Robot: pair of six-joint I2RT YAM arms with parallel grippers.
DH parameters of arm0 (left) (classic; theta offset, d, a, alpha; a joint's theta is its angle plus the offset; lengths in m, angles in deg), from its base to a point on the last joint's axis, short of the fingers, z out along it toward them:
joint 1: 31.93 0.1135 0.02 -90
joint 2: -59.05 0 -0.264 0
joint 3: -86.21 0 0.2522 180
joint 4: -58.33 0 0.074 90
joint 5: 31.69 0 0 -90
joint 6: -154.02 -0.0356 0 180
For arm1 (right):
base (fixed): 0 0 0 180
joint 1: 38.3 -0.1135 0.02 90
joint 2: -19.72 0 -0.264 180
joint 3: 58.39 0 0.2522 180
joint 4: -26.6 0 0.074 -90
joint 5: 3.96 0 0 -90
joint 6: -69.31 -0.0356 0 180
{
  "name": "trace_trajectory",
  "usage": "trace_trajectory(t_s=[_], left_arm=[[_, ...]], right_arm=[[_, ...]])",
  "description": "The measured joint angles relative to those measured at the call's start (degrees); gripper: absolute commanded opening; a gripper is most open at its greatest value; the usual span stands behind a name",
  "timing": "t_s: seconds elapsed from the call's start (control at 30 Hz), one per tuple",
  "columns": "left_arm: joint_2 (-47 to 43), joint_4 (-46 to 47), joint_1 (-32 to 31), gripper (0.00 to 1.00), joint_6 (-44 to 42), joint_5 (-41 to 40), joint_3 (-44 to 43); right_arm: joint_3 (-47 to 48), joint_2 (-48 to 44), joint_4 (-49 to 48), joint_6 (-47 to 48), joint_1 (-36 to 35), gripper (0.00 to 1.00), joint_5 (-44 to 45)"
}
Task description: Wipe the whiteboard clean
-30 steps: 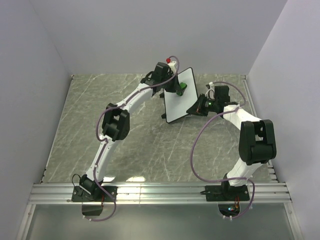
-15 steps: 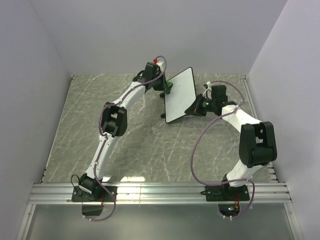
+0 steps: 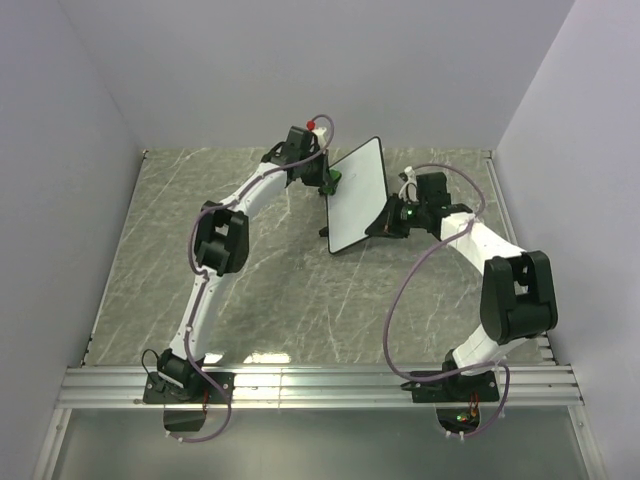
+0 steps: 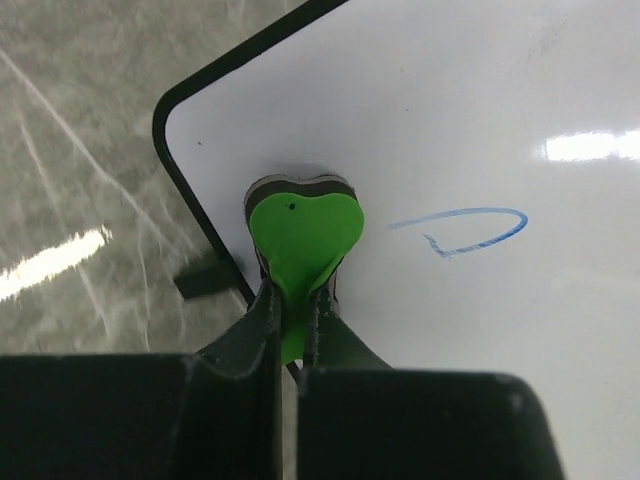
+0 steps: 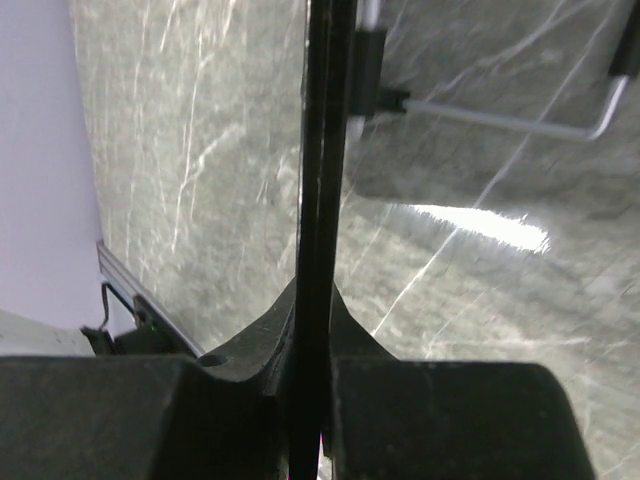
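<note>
The whiteboard [image 3: 356,195] is held tilted above the table, white face toward the left arm. My right gripper [image 3: 380,224] is shut on its right edge; in the right wrist view the board [image 5: 322,150] runs edge-on between the closed fingers [image 5: 318,330]. My left gripper [image 3: 328,182] is shut on a small green eraser block [image 3: 335,180] pressed against the board's left edge. In the left wrist view the gripper [image 4: 293,310] holds the green block [image 4: 303,235] on the white face [image 4: 480,110] near a rounded corner. A blue loop mark [image 4: 465,228] lies just right of the block.
The grey marbled table [image 3: 250,290] lies under both arms, with white walls on three sides. A metal rail [image 3: 320,385] runs along the near edge. The board's wire stand [image 5: 500,118] and a black foot [image 4: 205,282] stick out behind it.
My left gripper with the green block has slid left across the board, from its upper middle to its left edge. The board and my right gripper have shifted slightly left.
</note>
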Motion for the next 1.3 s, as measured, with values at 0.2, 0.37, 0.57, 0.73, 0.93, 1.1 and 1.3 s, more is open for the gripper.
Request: trace_trajectory(t_s=[0.2,0.37,0.57,0.73,0.93,1.1,1.3], left_arm=[[-6.93,-2.25,-0.66,0.00,0.17,1.95,6.88],[-8.41,-3.54,-2.86,0.00,0.81,4.57,5.07],[-9.88,-2.93,-6.95,0.00,1.46,5.44,5.53],[-13.09,-0.48,-8.61,0.00,3.76,5.99,10.49],[-10.38,-1.53,-7.02,0.00,7.23,7.26,6.91],[-4.52,-1.07,-3.56,0.00,9.68,7.10,1.29],[0.90,-1.09,-0.11,0.00,10.16,4.96,-2.49]], right_arm=[[-4.94,-3.52,1.27,1.44,-1.73,0.00,-2.58],[-6.51,-3.65,3.65,3.45,-2.84,0.00,-5.81],[-6.16,-3.13,6.78,3.04,-2.91,0.00,-6.97],[-5.07,-1.49,7.10,2.21,-2.91,0.00,-8.20],[-3.13,-0.70,8.96,1.81,-2.91,0.00,-8.17],[-2.49,-0.68,10.38,1.90,-2.91,0.00,-8.11],[-1.95,-0.81,11.43,0.81,-2.91,0.00,-8.15]])
